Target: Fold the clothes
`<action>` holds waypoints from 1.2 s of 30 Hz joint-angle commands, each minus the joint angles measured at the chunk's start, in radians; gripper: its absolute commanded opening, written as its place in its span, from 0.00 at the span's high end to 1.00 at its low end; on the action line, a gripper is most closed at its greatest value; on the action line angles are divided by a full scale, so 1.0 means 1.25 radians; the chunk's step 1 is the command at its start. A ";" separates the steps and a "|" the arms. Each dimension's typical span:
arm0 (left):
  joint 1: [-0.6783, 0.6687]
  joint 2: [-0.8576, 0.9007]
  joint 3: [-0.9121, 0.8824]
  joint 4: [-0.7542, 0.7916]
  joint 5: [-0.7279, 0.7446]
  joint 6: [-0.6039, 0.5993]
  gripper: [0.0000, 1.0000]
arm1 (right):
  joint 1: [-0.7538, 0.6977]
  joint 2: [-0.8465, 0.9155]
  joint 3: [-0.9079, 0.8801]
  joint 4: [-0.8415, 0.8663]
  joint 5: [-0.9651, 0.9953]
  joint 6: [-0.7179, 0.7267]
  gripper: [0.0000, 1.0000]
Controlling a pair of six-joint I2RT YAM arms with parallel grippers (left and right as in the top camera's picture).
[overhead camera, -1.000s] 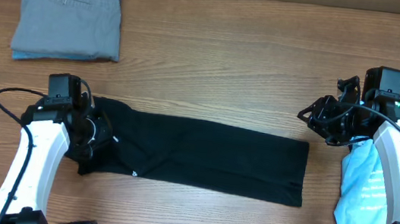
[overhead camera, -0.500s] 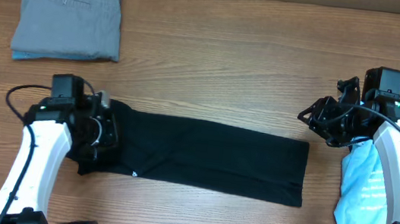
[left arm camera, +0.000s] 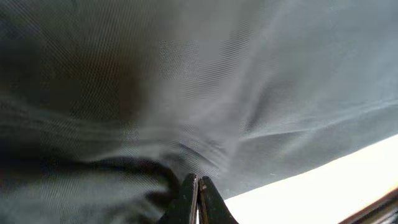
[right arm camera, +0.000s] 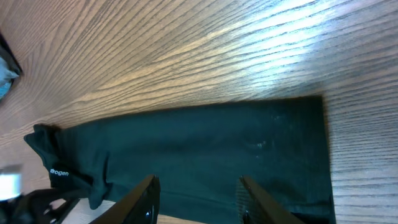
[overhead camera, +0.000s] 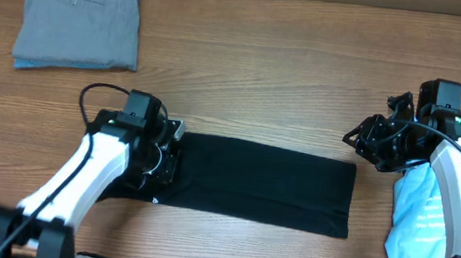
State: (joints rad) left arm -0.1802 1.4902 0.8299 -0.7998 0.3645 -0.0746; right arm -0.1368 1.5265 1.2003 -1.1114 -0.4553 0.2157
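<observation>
The left gripper (left arm camera: 197, 190) is pinched shut on the black shirt (overhead camera: 259, 181); the right gripper (right arm camera: 198, 196) stands partly open, empty; the white logo (right arm camera: 59, 172) reads "Brogen", or near it.

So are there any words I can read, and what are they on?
"Brogen", or near it: small white letters on the black shirt, right wrist view.
White mark on the shirt, overhead view: too small to read.
Print on the light blue tee: too blurred to read.
</observation>
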 commanded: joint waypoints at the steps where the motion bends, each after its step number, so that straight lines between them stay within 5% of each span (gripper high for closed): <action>1: -0.004 0.085 -0.010 -0.020 0.010 0.019 0.96 | -0.002 -0.018 0.009 0.002 0.005 -0.005 0.57; 17: -0.002 0.215 0.000 0.184 -0.087 -0.024 0.88 | -0.002 -0.018 0.009 0.006 0.008 0.000 0.56; 21: -0.001 0.215 0.043 0.087 -0.085 -0.019 0.75 | -0.004 -0.018 0.009 0.018 0.014 0.001 0.55; 26: 0.007 0.207 0.121 -0.057 -0.090 -0.012 0.67 | -0.045 -0.017 0.005 0.003 0.075 0.058 0.36; 36: 0.083 0.160 0.302 -0.182 -0.091 0.016 0.40 | -0.148 -0.009 -0.169 -0.003 0.044 0.061 0.34</action>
State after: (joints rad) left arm -0.1097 1.7267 1.1301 -1.0061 0.2684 -0.0914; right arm -0.3004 1.5265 1.0908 -1.1336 -0.3641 0.2836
